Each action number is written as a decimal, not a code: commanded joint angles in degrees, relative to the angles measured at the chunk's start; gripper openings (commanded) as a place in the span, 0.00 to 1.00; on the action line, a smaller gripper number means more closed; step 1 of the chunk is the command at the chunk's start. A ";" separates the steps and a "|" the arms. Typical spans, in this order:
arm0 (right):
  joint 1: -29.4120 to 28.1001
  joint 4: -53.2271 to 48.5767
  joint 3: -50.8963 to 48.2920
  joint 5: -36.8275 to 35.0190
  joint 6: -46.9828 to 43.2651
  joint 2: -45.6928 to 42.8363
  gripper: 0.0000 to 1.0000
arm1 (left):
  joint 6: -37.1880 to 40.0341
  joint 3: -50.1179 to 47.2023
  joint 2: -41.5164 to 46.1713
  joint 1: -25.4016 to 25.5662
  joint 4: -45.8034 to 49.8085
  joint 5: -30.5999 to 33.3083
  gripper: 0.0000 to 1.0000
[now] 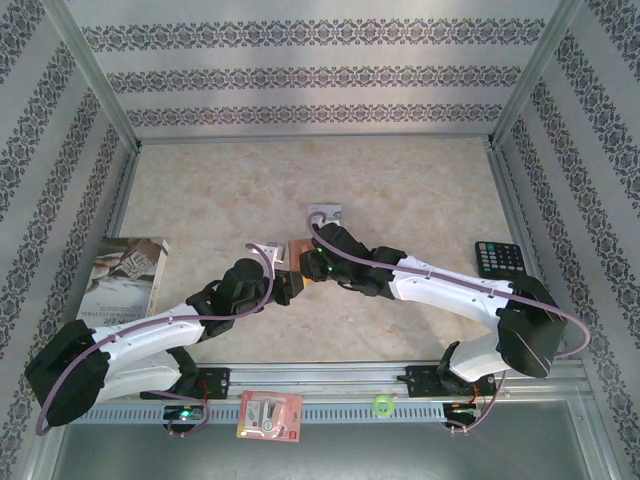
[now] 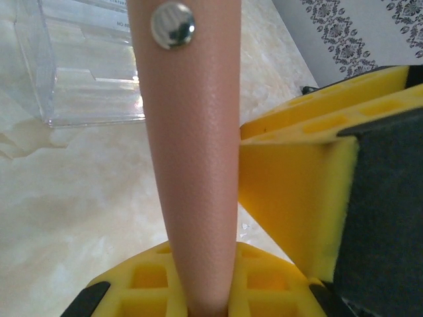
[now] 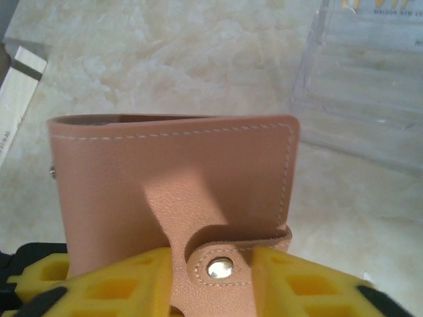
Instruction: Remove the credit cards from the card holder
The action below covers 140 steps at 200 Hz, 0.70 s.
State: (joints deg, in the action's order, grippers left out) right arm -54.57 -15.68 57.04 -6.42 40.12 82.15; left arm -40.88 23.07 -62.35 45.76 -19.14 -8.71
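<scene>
The reddish-brown card holder (image 3: 172, 178) stands folded shut between the two grippers at the table's middle (image 1: 298, 250). Its snap tab (image 3: 220, 267) lies between the yellow fingers (image 3: 310, 287) of my right gripper (image 3: 215, 281), which are closing in on it from both sides. My left gripper (image 2: 201, 294) is shut on the holder's brown body (image 2: 192, 152), whose metal snap stud (image 2: 172, 25) shows at the top. In the top view the left gripper (image 1: 283, 285) and right gripper (image 1: 308, 268) meet at the holder. The credit cards are hidden.
A clear plastic box (image 1: 327, 212) stands just behind the holder (image 3: 370, 86) (image 2: 86, 66). A black calculator (image 1: 498, 258) lies at the right, a printed magazine (image 1: 125, 275) at the left. A red-and-white packet (image 1: 270, 415) and a green ring (image 1: 382, 404) sit on the near rail.
</scene>
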 commanded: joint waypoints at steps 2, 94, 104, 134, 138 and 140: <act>-0.06 -3.49 1.32 -4.19 -1.60 2.07 0.26 | 1.33 1.28 2.49 1.08 -4.24 -1.61 0.00; -0.37 -4.35 -0.16 -9.84 -3.34 0.96 0.00 | 0.86 0.92 2.45 1.09 -4.05 -0.63 0.00; -0.21 -4.61 -0.89 -11.00 -3.47 0.69 0.00 | 0.32 0.68 2.34 1.09 -4.20 -0.70 0.00; 1.79 -3.89 -5.02 -11.34 -2.35 -0.59 0.00 | -1.30 -0.49 1.76 1.00 -5.54 -1.09 0.00; 1.96 -3.70 -5.63 -11.40 -2.22 -0.87 0.00 | -1.46 -0.61 1.62 1.00 -5.79 -1.13 0.00; 1.99 -3.64 -5.86 -11.47 -2.17 -1.08 0.00 | -1.52 -0.69 1.48 1.00 -5.93 -1.18 0.00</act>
State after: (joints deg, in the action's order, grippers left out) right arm -55.35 -14.92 55.72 -10.22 37.71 81.80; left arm -41.23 23.00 -62.00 45.76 -18.39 -8.36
